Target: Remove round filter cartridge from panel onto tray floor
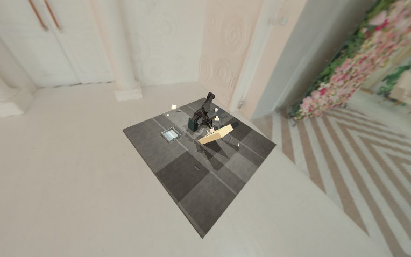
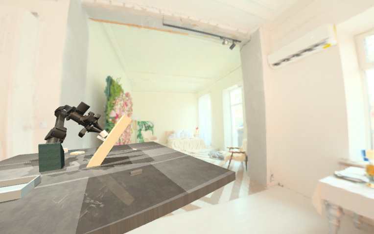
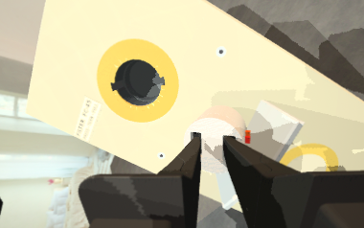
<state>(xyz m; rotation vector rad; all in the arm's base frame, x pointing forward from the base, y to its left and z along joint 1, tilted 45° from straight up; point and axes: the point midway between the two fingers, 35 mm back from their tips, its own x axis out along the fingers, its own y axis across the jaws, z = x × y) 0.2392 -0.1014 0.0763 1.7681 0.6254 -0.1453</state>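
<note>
Wrist: gripped cartridge [image 1: 211,130] [image 2: 103,133] [image 3: 212,152] (outside its hole [image 3: 137,81]).

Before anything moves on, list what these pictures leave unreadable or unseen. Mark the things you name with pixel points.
- Tool [image 1: 211,128] [image 2: 102,132] [image 3: 211,142]: in the top view its fingertips are too small to make out.
- Filter cartridge [image 1: 211,130] [image 2: 103,133] [image 3: 216,144]: the wrist view hides parts of its near face behind the fingers.
- Label [image 3: 88,120]: its smaller line is too blurred to read in the wrist view.
- Tray [image 2: 20,190]: cut off by the exterior view's left edge.
</note>
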